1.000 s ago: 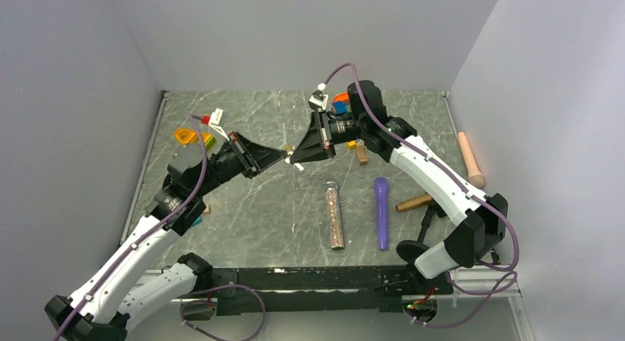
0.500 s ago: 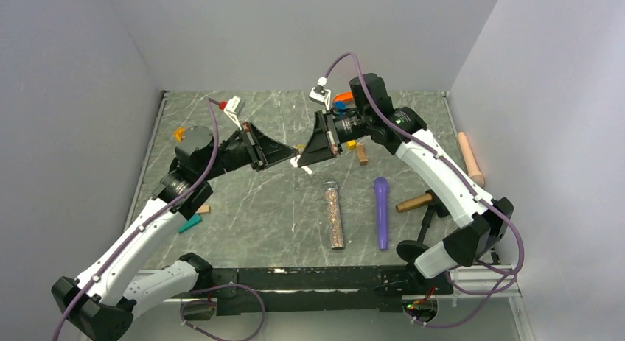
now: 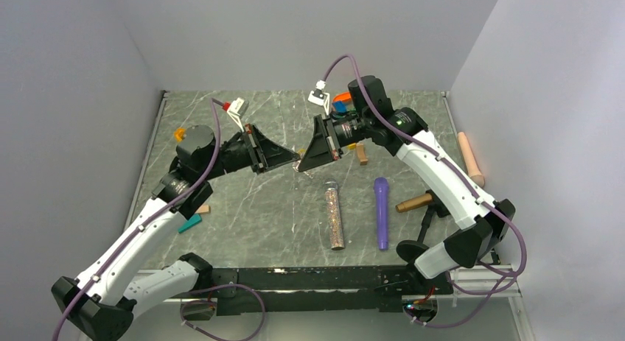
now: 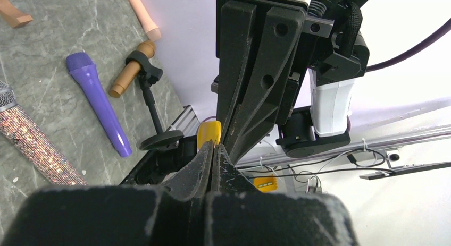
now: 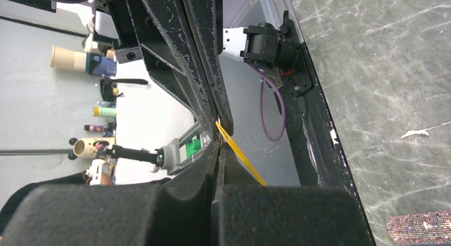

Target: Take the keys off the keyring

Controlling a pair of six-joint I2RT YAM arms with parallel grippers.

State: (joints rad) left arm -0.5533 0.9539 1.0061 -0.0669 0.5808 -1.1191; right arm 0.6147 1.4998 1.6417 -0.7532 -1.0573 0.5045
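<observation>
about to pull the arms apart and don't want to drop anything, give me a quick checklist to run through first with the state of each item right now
1. left gripper shut: ok.
2. right gripper shut: ok.
3. yellow key at the meeting tips, off the table: ok.
4. Which gripper really pinches the yellow key: cannot tell.
5. keyring in view: not ok, no ring shows in any view.
6. Clutter away from the tips: ok, the purple microphone and the glitter microphone lie apart from them in the top view.
</observation>
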